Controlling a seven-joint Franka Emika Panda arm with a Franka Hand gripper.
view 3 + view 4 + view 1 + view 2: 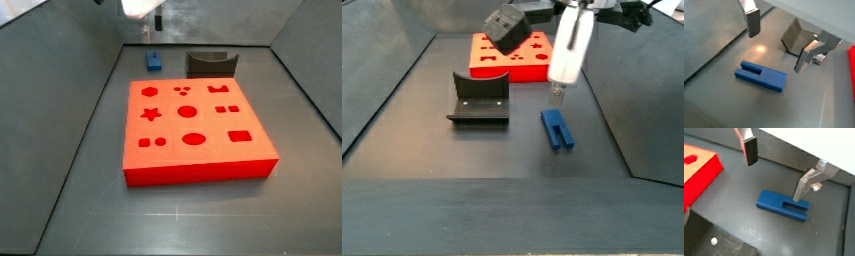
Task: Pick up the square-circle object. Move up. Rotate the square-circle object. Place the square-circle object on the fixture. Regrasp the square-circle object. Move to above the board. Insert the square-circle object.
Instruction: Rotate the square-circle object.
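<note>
While the square-circle object (761, 76) lay flat on the dark floor, your end effector (777, 44) hung above it with its jaws spread wide and nothing between them. You were at the first step, the pick-up, and the grasp had not been made.

In both wrist views the silver fingers (749, 146) stood clear of the blue peg, one toward each end of it and higher; in a side view the end effector (556, 92) hovered just over the peg's far end.

The peg (557, 129) lay near the floor's right edge, as that side view showed it, beside the fixture (478, 100) but apart from it. The red board (195, 130) sat well away toward the back wall in that view.

As for the way it pointed: its long axis ran along the floor, roughly from the front edge toward the back. The two prongs, with the slot between them, showed at one end (796, 206) and the solid head at the other. In that wrist view the pronged end lay under one finger.

Your next move, I judged, called for a turn of the wrist, then a straight descent. The pads would have to straddle the peg's narrow width, squarely across the long axis. Then a close, before any lift. If you came down off-centre, a finger could have landed on the peg.
</note>
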